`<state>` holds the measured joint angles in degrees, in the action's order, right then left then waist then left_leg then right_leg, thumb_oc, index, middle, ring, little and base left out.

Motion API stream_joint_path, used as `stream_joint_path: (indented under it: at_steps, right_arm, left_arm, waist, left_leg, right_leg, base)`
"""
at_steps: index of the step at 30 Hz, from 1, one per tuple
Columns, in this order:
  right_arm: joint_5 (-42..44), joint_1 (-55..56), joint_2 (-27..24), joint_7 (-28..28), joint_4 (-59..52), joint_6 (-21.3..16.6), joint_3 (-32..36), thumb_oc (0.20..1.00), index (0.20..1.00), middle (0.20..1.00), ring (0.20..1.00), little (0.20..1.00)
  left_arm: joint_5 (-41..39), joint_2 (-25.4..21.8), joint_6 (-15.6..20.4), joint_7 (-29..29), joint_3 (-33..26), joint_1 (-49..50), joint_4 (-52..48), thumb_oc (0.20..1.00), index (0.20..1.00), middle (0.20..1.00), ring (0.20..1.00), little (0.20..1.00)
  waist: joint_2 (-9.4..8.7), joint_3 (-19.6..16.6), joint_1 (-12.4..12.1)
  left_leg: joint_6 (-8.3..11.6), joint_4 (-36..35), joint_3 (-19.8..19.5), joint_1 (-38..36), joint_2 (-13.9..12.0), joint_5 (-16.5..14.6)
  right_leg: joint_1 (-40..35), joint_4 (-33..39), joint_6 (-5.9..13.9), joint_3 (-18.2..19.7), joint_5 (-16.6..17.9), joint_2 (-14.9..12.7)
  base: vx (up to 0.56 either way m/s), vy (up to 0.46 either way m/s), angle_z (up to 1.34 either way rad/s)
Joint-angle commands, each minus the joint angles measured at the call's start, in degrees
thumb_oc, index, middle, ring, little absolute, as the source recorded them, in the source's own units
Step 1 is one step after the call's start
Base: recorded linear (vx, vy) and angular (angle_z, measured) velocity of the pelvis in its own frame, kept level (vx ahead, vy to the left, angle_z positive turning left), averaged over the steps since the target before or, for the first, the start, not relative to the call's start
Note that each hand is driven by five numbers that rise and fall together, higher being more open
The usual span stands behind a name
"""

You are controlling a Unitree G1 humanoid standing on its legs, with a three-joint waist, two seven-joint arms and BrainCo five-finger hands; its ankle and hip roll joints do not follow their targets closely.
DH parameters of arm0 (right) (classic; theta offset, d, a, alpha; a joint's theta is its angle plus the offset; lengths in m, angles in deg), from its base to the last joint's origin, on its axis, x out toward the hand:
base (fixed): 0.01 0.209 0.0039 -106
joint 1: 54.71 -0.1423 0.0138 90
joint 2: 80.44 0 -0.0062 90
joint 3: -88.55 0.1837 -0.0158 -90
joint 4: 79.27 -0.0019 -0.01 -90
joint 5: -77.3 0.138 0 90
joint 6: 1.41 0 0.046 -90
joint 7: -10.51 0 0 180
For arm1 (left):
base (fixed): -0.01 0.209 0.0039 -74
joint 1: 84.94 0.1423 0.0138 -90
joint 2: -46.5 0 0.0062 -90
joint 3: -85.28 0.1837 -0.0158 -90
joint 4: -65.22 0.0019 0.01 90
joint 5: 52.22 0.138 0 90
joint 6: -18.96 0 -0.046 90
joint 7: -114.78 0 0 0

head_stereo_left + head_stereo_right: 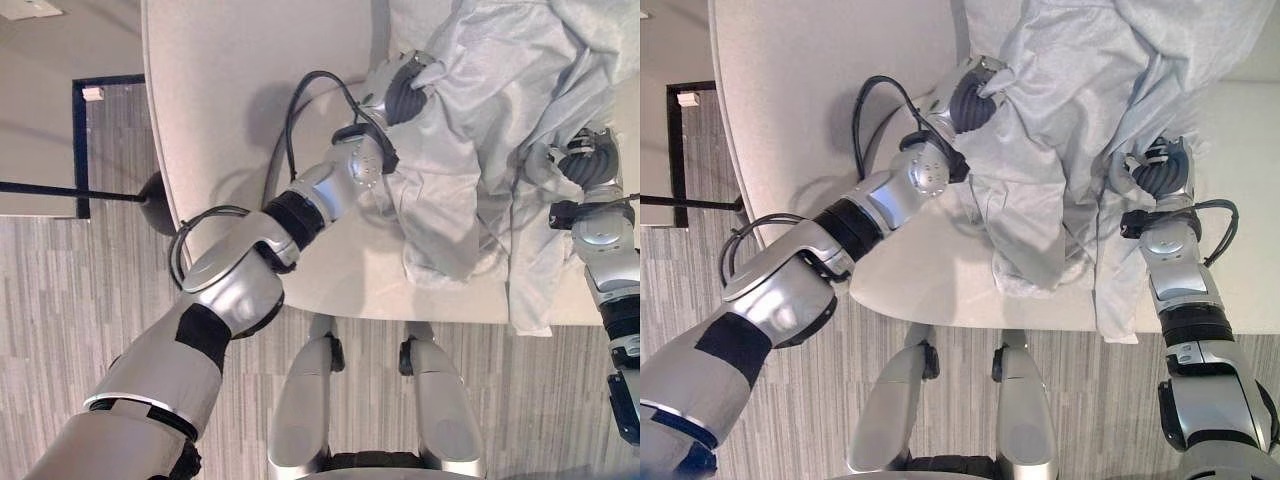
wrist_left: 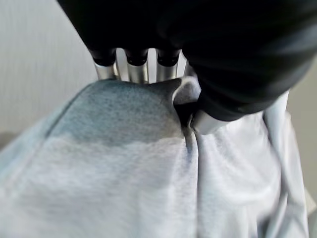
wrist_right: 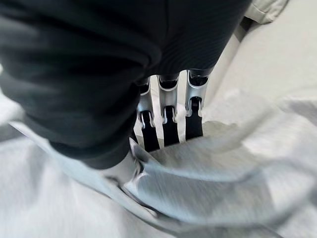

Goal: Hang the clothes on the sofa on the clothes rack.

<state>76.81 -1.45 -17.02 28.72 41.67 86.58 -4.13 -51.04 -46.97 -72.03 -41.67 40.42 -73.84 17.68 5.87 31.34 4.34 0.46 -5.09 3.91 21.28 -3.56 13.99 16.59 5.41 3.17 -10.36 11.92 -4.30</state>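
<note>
A light grey garment (image 1: 480,110) lies bunched on the cream sofa (image 1: 230,90), with part of it hanging over the seat's front edge. My left hand (image 1: 403,92) grips the garment's left edge. In the left wrist view the fingers (image 2: 136,69) go under a fold of the cloth (image 2: 129,163) and the thumb presses on top. My right hand (image 1: 585,160) is closing on the garment's right side. In the right wrist view its fingers (image 3: 168,119) and thumb are around a ridge of the cloth (image 3: 237,183).
A black pole (image 1: 70,190) with a round dark base (image 1: 155,205) stands on the floor left of the sofa. A dark-edged panel (image 1: 80,140) lies beside it. Grey wood-look floor (image 1: 100,300) runs along the sofa's front edge.
</note>
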Motion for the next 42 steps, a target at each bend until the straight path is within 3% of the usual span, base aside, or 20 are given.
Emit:
stream_joint_path:
  at_steps: [1, 7, 9, 17, 22, 23, 25, 27, 30, 33, 35, 37, 42]
  right_arm:
    - [-2.6, 3.2, -4.1, 1.6, -3.3, -1.8, 7.2, 0.200, 0.200, 0.200, 0.200, 0.200]
    - [-3.5, 5.6, -2.9, 1.3, -6.8, -1.2, 9.3, 0.200, 0.200, 0.200, 0.200, 0.200]
    - [-4.7, 6.8, -2.1, 0.6, -11.0, -1.3, 10.4, 0.200, 0.200, 0.200, 0.200, 0.200]
    - [-6.8, 7.3, -0.1, -0.9, -21.7, -1.8, 10.6, 0.200, 0.200, 0.200, 0.200, 0.200]
    - [-7.4, 5.3, 0.7, -2.2, -28.3, -2.4, 8.8, 0.200, 0.200, 0.200, 0.200, 0.200]
    - [-7.5, 5.4, 0.8, -2.2, -28.5, -2.3, 8.7, 0.200, 0.200, 0.200, 0.200, 0.200]
    - [-6.2, 2.8, 1.6, -2.6, -32.2, -2.7, 7.5, 0.200, 0.200, 0.200, 0.200, 0.200]
    - [-5.8, 2.5, 1.9, -2.7, -32.7, -2.6, 7.1, 0.200, 0.200, 0.200, 0.200, 0.200]
    - [-5.5, 2.0, 2.8, -2.3, -34.1, -2.1, 7.2, 0.200, 0.200, 0.200, 0.200, 0.200]
    - [-4.9, 1.3, 3.5, -2.2, -33.2, -1.9, 5.8, 0.200, 0.200, 0.200, 0.200, 0.200]
    - [-4.5, 1.5, 3.9, -2.2, -32.2, -1.5, 5.5, 0.200, 0.200, 0.200, 0.200, 0.200]
    - [-4.3, 1.4, 4.3, -2.1, -31.4, -1.1, 5.2, 0.200, 0.200, 0.200, 0.200, 0.200]
    - [-4.4, 0.9, 5.3, -1.4, -29.2, -0.9, 5.2, 0.200, 0.200, 0.200, 0.200, 0.200]
  left_arm:
    - [2.5, 1.6, 1.7, 2.1, -6.0, -3.8, -1.6, 0.200, 0.200, 0.200, 0.200, 0.200]
    - [5.5, -5.6, 0.3, 1.2, -10.3, 1.1, -11.7, 0.200, 0.200, 0.200, 0.200, 0.200]
    - [7.3, -10.0, 0.0, 0.4, -13.3, 4.4, -18.4, 0.200, 0.200, 0.200, 0.200, 0.200]
    - [9.6, -17.5, -1.2, -1.0, -20.7, 13.6, -29.4, 0.200, 0.200, 0.200, 0.200, 0.200]
    - [10.4, -21.9, -1.8, -1.0, -25.7, 19.4, -33.2, 0.200, 0.200, 0.200, 0.200, 0.200]
    - [10.4, -22.0, -1.9, -1.1, -25.9, 19.8, -33.5, 0.200, 0.200, 0.200, 0.200, 0.200]
    - [11.3, -25.1, -2.1, -0.5, -31.4, 24.4, -35.9, 0.200, 0.200, 0.200, 0.200, 0.200]
    - [11.6, -25.6, -2.3, -0.5, -33.2, 25.7, -36.7, 0.200, 0.200, 0.200, 0.200, 0.200]
    - [13.7, -25.9, -2.5, -0.5, -38.2, 30.1, -38.2, 0.200, 0.200, 0.200, 0.200, 0.200]
    - [14.9, -26.0, -2.8, -1.2, -41.2, 32.6, -39.0, 0.200, 0.200, 0.200, 0.200, 0.200]
    - [15.6, -26.0, -2.6, -1.6, -42.4, 33.2, -38.7, 0.200, 0.200, 0.200, 0.200, 0.200]
    - [16.2, -26.4, -2.7, -1.8, -42.5, 32.4, -38.4, 0.200, 0.200, 0.200, 0.200, 0.200]
    - [16.2, -27.6, -2.4, -1.5, -41.5, 30.8, -37.5, 0.200, 0.200, 0.200, 0.200, 0.200]
  waist:
    - [2.00, -1.5, -3.5]
    - [1.01, -1.5, -4.1]
    - [-0.35, -1.5, -4.6]
    - [-3.00, -1.8, -5.4]
    - [-5.38, -9.8, -7.5]
    - [-5.40, -10.0, -7.4]
    - [-7.57, -14.7, -9.8]
    - [-8.06, -15.5, -10.2]
    - [-9.96, -16.9, -11.7]
    - [-9.84, -18.1, -12.1]
    - [-9.96, -19.8, -11.8]
    - [-10.04, -21.2, -11.3]
    - [-10.55, -21.9, -12.4]
  left_leg:
    - [6.21, 0.1, -1.9, -13.3, -8.3, -11.5]
    - [5.82, 0.1, -1.9, -16.8, -7.9, -10.9]
    - [5.44, 0.1, -1.5, -20.3, -7.7, -10.8]
    - [4.61, 0.1, -0.4, -30.8, -8.0, -11.4]
    - [3.98, 0.1, 0.3, -32.4, -8.8, -11.1]
    - [3.99, 0.1, 0.4, -32.4, -8.8, -11.1]
    - [3.88, 0.1, 1.5, -32.7, -9.6, -10.7]
    - [3.98, 0.1, 2.0, -32.5, -9.7, -10.7]
    - [4.49, 0.1, 6.5, -32.1, -10.1, -10.4]
    - [4.58, 0.1, 9.5, -34.9, -11.4, -9.8]
    - [4.74, 0.1, 11.7, -38.2, -13.7, -8.9]
    - [5.24, 0.1, 12.0, -40.1, -15.9, -8.0]
    - [5.92, 0.1, 10.1, -38.7, -15.2, -9.4]
  right_leg:
    - [1.5, -0.4, 1.95, -0.3, -4.0, -4.3]
    - [-2.2, -0.4, 1.69, -1.2, -4.1, -4.3]
    - [-5.8, -0.4, 1.40, -1.4, -4.2, -4.0]
    - [-16.3, -0.4, 0.93, -1.0, -5.2, -2.3]
    - [-18.4, -0.4, 0.96, -1.2, -6.3, -0.8]
    - [-18.3, -0.4, 0.96, -1.1, -6.3, -0.7]
    - [-20.2, -0.4, 1.09, -1.7, -7.1, 0.2]
    - [-20.5, -0.4, 1.15, -2.0, -7.3, 0.2]
    - [-22.0, -0.4, 1.59, -4.4, -7.4, -0.2]
    - [-22.6, -0.4, 2.06, -6.5, -6.8, -1.1]
    - [-22.4, -0.4, 2.75, -8.4, -5.6, -2.3]
    - [-22.4, -0.4, 3.12, -9.8, -5.1, -3.5]
    - [-22.7, -0.4, 2.95, -9.9, -4.8, -5.2]
  base:
    - [0.01, 0.026, 0.10]
    - [-0.01, 0.021, 0.08]
    - [0.01, 0.006, 0.04]
    - [0.01, -0.015, 0.00]
    - [0.05, -0.052, 0.04]
    - [0.05, -0.099, 0.02]
    - [0.01, -0.088, 0.03]
    - [0.00, -0.042, 0.12]
    - [0.00, 0.012, 0.39]
    - [0.01, 0.105, 0.67]
    - [-0.01, 0.194, 0.26]
    - [-0.07, 0.286, 0.80]
    - [-0.08, 0.227, 0.32]
